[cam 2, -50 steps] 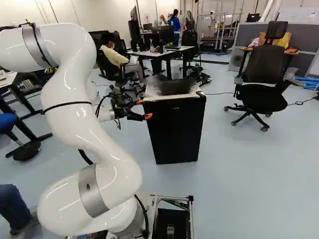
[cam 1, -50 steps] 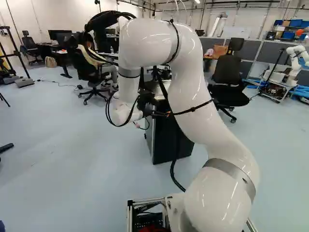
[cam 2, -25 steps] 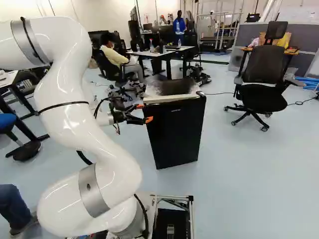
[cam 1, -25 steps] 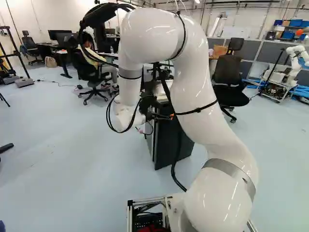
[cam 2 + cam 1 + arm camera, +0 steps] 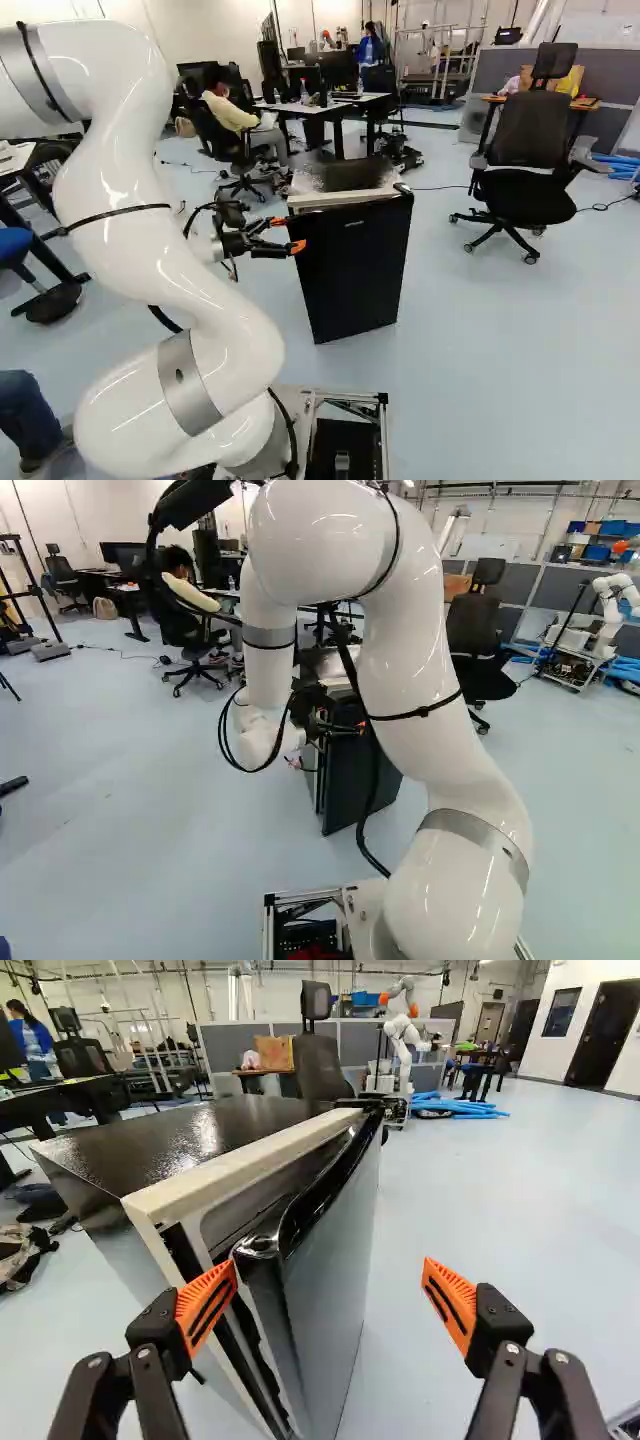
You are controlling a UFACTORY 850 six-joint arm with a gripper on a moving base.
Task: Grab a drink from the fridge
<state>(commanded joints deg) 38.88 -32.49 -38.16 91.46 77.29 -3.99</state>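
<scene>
End effector (image 5: 288,234) stands with fingers apart; one orange pad (image 5: 207,1300) near gap between fridge (image 5: 190,1140) and ajar door (image 5: 335,1270).

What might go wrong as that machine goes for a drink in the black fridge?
The fridge door is only slightly ajar, so an inward nudge might push it shut.

The pincer is open, with one orange pad near the door's edge and the other well off to the far side; closing it might shove the door or slip off.

A loose black cable hangs beside the arm and could snag during a pull.
</scene>
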